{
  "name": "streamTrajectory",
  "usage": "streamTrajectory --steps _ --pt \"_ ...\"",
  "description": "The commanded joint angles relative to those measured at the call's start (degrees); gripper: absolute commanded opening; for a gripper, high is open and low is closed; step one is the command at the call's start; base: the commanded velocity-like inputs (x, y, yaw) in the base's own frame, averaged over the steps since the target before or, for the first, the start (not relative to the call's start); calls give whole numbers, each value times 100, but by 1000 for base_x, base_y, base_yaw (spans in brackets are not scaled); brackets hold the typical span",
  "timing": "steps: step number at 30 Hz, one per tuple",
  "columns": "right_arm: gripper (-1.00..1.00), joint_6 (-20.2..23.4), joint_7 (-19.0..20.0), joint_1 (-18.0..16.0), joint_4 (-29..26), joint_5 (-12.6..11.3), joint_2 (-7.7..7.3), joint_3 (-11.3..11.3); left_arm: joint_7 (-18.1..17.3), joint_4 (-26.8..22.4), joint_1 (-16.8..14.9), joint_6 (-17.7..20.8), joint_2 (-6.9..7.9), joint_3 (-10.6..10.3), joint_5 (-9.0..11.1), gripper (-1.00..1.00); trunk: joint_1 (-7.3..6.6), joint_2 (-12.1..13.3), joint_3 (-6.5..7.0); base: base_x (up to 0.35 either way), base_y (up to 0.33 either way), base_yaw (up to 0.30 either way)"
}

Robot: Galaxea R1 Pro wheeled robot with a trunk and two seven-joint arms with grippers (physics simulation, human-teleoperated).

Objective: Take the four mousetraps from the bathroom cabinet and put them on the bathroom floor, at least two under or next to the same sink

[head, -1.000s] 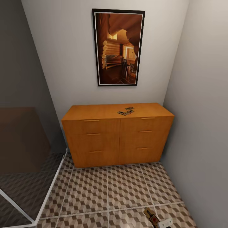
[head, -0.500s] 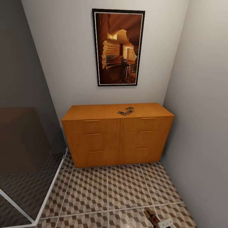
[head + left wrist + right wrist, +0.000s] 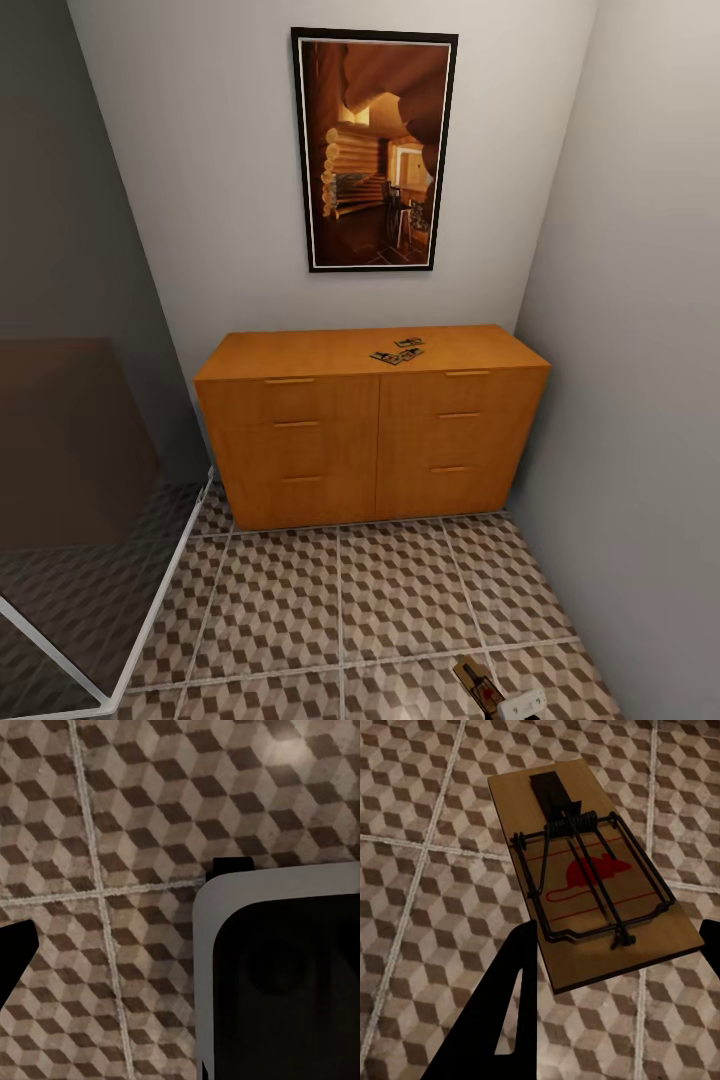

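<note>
Flat wooden mousetrap [image 3: 589,881] between right pincer [image 3: 615,967] fingers

Mousetraps: cluster on cabinet [image 3: 372,352] top [image 3: 398,352], count unclear; one [image 3: 589,885] over floor.

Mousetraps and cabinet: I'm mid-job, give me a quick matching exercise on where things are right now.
Things:
1. framed picture
2. cluster of mousetraps
3. single mousetrap
4. cabinet

Places:
A. between the fingers of the right pincer
B. on the cabinet's top
C. on the wall above the cabinet
D. standing on the tiled floor

Pairs: 1-C, 2-B, 3-A, 4-D
</note>
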Motion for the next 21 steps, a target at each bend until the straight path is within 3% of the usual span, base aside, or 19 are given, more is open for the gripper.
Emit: streamTrajectory --steps 1,21 --pt "-100 -16 -4 -4 4 -5 -2 38 -1 24 -10 -41 0 -20 3 100 0 -3 -5 0 0 0" --pt "-100 -16 -4 -4 4 -5 -2 38 -1 24 -10 -41 0 -20 3 100 0 -3 -5 0 0 0"
